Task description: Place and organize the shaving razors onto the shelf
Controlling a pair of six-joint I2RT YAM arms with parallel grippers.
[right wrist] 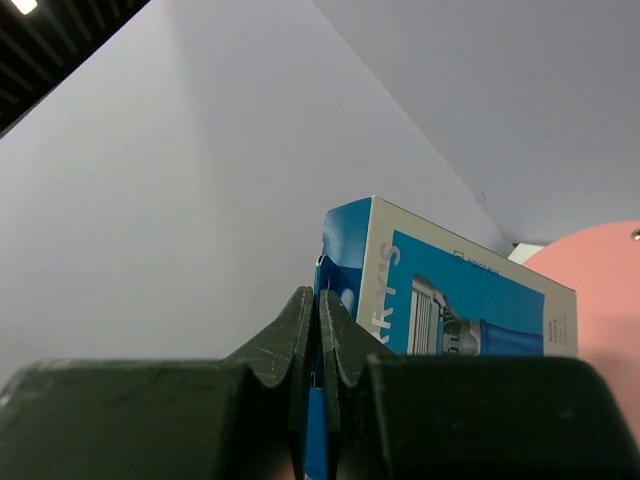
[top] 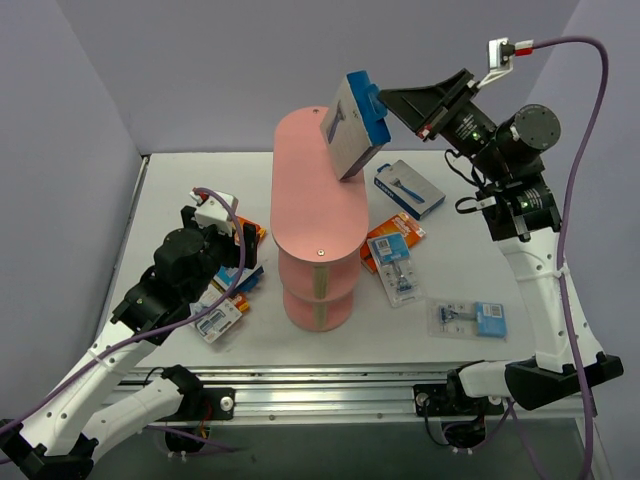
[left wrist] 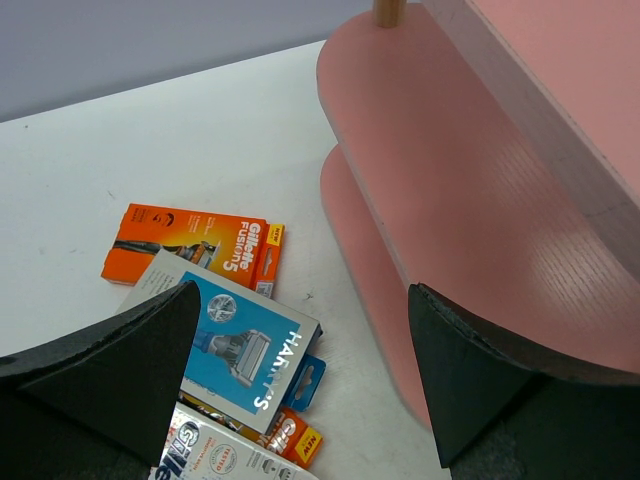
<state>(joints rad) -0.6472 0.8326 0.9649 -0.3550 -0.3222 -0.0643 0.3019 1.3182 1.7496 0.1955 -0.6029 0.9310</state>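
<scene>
The pink shelf (top: 318,190) stands mid-table, its lower tiers (left wrist: 450,200) close on my left wrist view's right. A white-and-blue Harry's razor box (top: 355,125) hangs tilted over the back of the top tier. My right gripper (top: 392,103) is shut on its blue hang tab (right wrist: 322,420), and the box face (right wrist: 470,300) shows beyond the jaws (right wrist: 320,300). My left gripper (left wrist: 300,370) is open, well above a pile left of the shelf: a Harry's box (left wrist: 240,350) and an orange Gillette pack (left wrist: 200,245).
Right of the shelf lie another Harry's box (top: 410,188), an orange blister card (top: 392,245) and a clear blister pack (top: 470,318). A white Gillette pack (top: 222,318) lies at the near end of the left pile. Grey walls enclose the table on three sides.
</scene>
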